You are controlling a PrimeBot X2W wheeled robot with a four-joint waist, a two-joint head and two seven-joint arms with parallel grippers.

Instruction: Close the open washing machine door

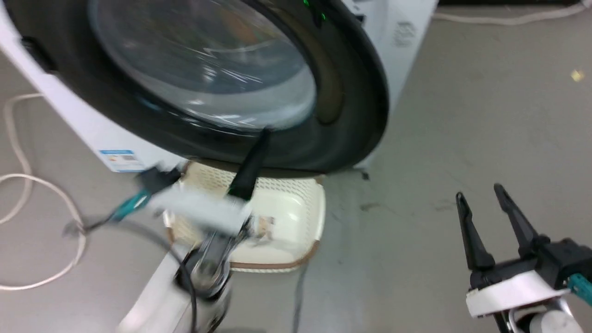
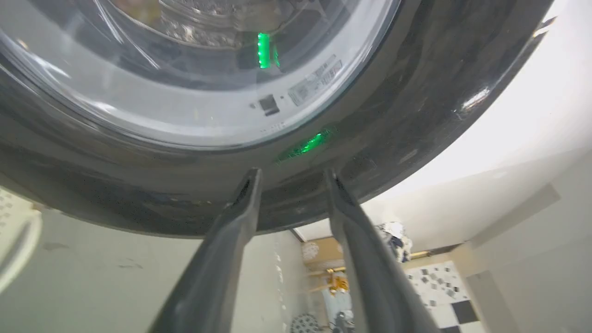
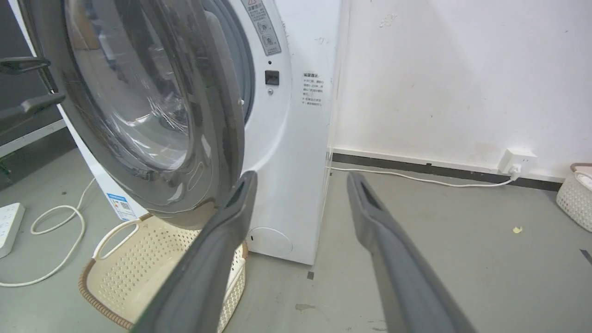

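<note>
The left pincer (image 2: 291,180), its 2 fingers spread and holding nothing, points its tips at the black lower rim of the washing machine door (image 1: 356,92); whether they touch cannot be told. The door stands ajar, swung out from the front of the white washing machine (image 3: 296,162), with its clear glass bowl facing outward. A cream perforated basket (image 1: 296,208) sits on the grey floor (image 1: 462,115) directly below the door. The right pincer (image 1: 478,194), also spread and empty, hangs above bare floor well apart from the machine. A white cable (image 1: 27,180) loops across the floor near the machine's other side.
</note>
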